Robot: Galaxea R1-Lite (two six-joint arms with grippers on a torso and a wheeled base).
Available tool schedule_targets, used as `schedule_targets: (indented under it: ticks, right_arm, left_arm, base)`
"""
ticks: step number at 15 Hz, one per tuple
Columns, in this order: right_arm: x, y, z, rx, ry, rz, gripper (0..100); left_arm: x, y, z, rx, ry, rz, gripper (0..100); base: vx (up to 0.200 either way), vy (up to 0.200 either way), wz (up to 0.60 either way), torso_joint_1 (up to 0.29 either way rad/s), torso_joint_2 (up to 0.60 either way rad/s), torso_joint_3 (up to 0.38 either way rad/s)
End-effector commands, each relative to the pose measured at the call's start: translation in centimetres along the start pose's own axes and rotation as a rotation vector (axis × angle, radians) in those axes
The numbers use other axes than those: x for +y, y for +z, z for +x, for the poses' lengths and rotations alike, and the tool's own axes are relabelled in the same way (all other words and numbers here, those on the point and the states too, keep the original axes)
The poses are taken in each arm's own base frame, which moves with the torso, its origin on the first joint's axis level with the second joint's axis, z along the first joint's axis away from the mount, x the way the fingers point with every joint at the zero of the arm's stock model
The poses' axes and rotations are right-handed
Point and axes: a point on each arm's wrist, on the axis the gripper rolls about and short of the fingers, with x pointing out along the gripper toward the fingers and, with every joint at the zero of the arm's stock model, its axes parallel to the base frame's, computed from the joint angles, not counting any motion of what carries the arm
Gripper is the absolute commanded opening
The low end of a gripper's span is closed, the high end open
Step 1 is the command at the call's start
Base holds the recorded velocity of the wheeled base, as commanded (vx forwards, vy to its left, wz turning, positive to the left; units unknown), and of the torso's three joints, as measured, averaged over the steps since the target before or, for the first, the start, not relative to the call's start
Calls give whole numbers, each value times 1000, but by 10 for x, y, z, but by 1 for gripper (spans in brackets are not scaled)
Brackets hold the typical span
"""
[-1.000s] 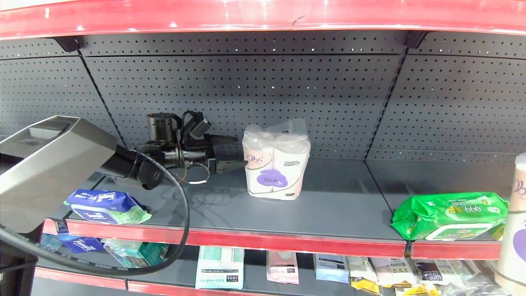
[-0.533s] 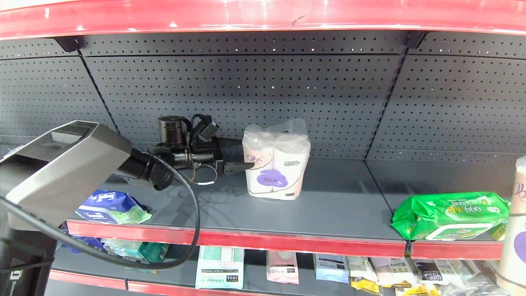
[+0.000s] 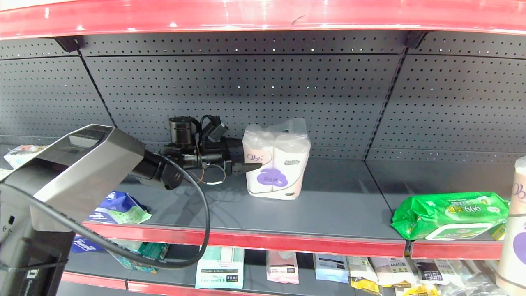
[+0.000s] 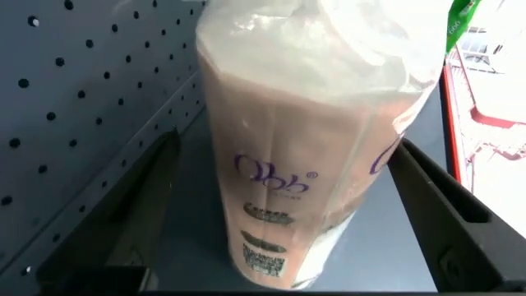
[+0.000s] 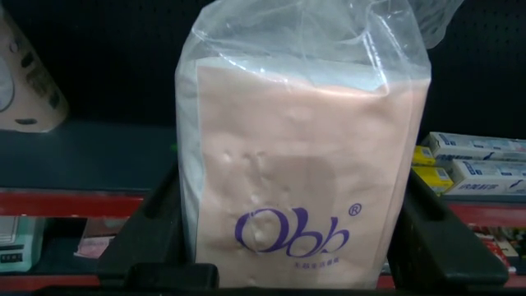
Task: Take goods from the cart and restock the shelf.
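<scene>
A pack of toilet paper rolls [image 3: 276, 164] in clear wrap stands upright on the grey shelf [image 3: 337, 205], near the pegboard back. My left gripper [image 3: 247, 158] is open at the pack's left side, its front finger [image 3: 246, 167] lying along the pack's front face. In the left wrist view the same pack [image 4: 296, 156] sits between the spread fingers of the left gripper [image 4: 286, 148], with gaps on both sides. My right gripper [image 5: 292, 177] is shut on a second toilet paper pack [image 5: 304, 164], which rises at the right edge [image 3: 515, 222] of the head view.
A green wipes pack [image 3: 450, 213] lies on the shelf's right section. A blue tissue pack [image 3: 117, 207] lies at the front left, partly behind my left arm. Several flat packs fill the lower shelf [image 3: 287, 267]. Open shelf floor stretches right of the standing pack.
My left arm has moved right along the shelf, and its open fingers now straddle the standing pack's left side. The pack has stayed put.
</scene>
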Motion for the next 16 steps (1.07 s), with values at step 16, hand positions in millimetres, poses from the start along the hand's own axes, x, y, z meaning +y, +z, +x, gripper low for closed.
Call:
schedule_targets:
  ticks: [16]
  right_arm:
    - [0, 1, 1, 4, 1, -1, 0]
  left_arm:
    - [-10, 0, 40, -24, -78, -30, 100]
  base:
    - [0, 0, 0, 0, 0, 0]
